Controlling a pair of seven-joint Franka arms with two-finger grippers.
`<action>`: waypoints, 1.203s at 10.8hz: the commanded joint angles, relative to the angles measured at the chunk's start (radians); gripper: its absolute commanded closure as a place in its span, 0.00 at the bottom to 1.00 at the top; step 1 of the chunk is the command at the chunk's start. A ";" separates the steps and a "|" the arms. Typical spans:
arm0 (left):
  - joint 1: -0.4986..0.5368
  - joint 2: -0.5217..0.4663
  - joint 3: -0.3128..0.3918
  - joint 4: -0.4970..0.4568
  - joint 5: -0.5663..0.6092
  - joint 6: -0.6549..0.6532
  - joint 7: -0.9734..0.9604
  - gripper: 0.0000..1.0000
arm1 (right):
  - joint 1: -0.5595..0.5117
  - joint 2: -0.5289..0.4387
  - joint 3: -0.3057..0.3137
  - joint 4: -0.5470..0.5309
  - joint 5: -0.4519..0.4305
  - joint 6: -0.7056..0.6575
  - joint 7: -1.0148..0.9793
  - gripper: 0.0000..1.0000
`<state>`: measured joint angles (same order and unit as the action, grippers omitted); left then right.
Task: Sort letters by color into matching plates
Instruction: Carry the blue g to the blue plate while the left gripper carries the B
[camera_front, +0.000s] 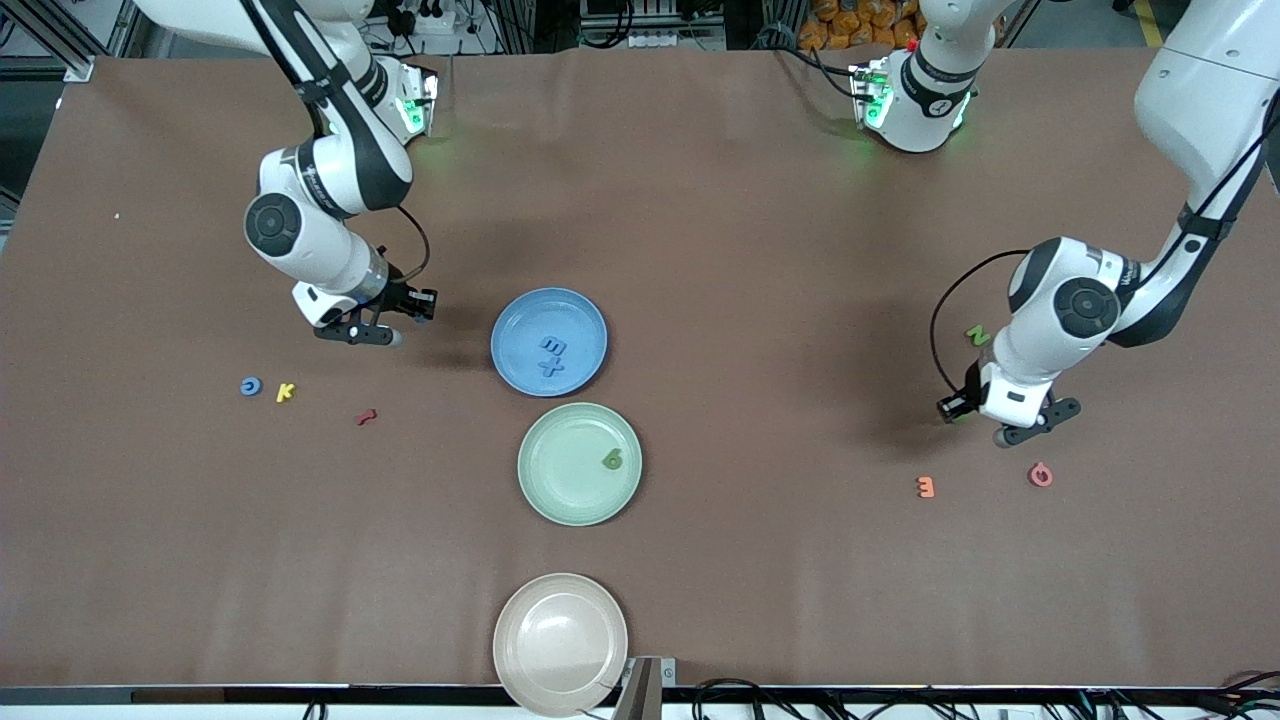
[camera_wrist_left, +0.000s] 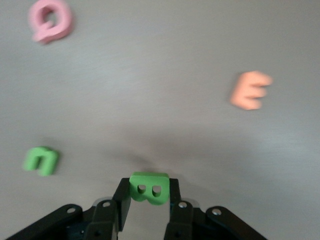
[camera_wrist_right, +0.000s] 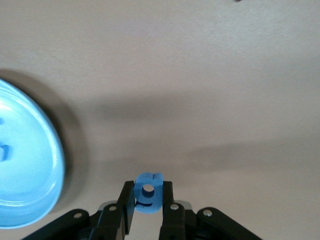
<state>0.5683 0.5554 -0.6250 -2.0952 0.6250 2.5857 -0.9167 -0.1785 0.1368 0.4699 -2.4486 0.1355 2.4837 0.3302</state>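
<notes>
l gripper (camera_wrist_left: 148, 200) clamped on green letter (camera_wrist_left: 148, 187) | r gripper (camera_wrist_right: 148, 200) clamped on blue letter (camera_wrist_right: 148, 190)

Counts:
- Plates: 3. blue plate (camera_front: 549, 342), green plate (camera_front: 579, 463), beige plate (camera_front: 560, 643).
- Blue letters: 4. Two in the blue plate, one loose (camera_front: 250, 386), one in the right claw (camera_wrist_right: 148, 192).
- Green letters: 4 visible.
- Yellow, red, orange, pink: 1 each.
</notes>
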 joint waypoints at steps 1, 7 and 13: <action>-0.140 0.017 0.001 0.089 -0.070 -0.015 -0.100 1.00 | 0.082 0.075 0.000 0.117 0.016 -0.026 0.186 1.00; -0.491 0.145 0.007 0.312 -0.077 -0.016 -0.525 1.00 | 0.243 0.277 -0.002 0.373 -0.005 -0.040 0.529 1.00; -0.885 0.312 0.183 0.625 -0.087 -0.009 -0.746 1.00 | 0.220 0.268 -0.004 0.381 -0.022 -0.055 0.527 0.25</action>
<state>-0.2034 0.7832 -0.4846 -1.6387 0.5582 2.5865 -1.6105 0.0629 0.4161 0.4627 -2.0820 0.1334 2.4497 0.8423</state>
